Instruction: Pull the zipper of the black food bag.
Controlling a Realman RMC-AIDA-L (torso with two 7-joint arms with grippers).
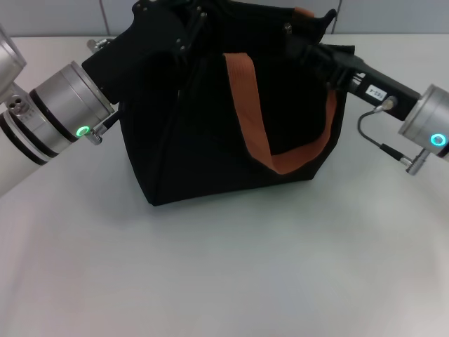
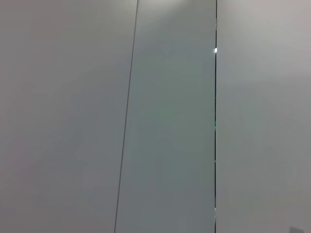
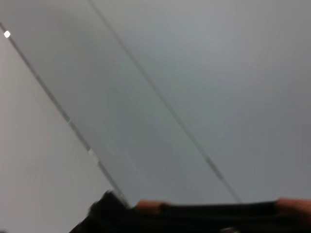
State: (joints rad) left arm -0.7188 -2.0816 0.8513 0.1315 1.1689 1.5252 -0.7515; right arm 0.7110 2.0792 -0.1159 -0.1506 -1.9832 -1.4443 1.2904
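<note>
The black food bag (image 1: 203, 140) stands upright in the middle of the table, with a rust-orange strap handle (image 1: 245, 119) hanging down its front. A second handle (image 1: 303, 12) peeks over its top rim. My left gripper (image 1: 184, 31) reaches in from the left and is at the bag's top left corner. My right gripper (image 1: 305, 45) reaches in from the right and is at the top right edge. Both are black against the black fabric. The zipper is hidden. The right wrist view shows the bag's top edge (image 3: 194, 221) with bits of orange strap (image 3: 146, 206).
The white table (image 1: 210, 267) spreads in front of the bag. A grey panelled wall (image 2: 165, 116) stands behind it and fills the left wrist view. A cable (image 1: 372, 137) loops under my right wrist.
</note>
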